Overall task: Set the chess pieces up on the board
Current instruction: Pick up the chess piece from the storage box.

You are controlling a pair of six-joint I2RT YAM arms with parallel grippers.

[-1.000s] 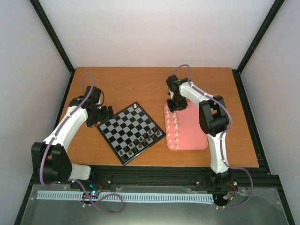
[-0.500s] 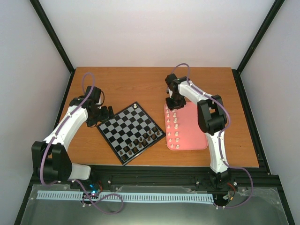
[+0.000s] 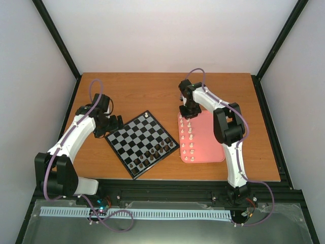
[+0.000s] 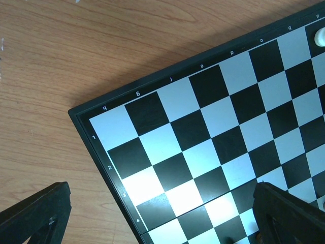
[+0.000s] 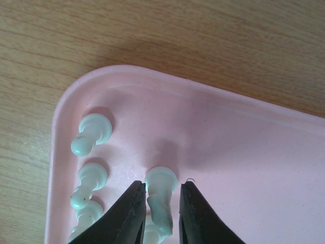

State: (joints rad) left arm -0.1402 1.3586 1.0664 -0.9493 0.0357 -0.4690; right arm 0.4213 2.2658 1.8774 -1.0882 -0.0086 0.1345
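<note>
The board lies tilted at the centre-left, with one white chess piece at its far corner. Several more white chess pieces stand in columns on the pink tray. My right gripper is over the tray's far-left corner. In the right wrist view its narrowly open fingers straddle a white piece: the left finger touches it, and a slim gap remains on the right. My left gripper hangs wide open over the board's left corner, holding nothing.
Dark brown pieces stand in two rows along the board's near edge. Three other white pieces stand to the left of the straddled one, by the tray's rim. Bare wooden table lies beyond the board and tray.
The right gripper's fingers have narrowed around the white piece on the tray, staying in about the same place. The left arm has not moved.
</note>
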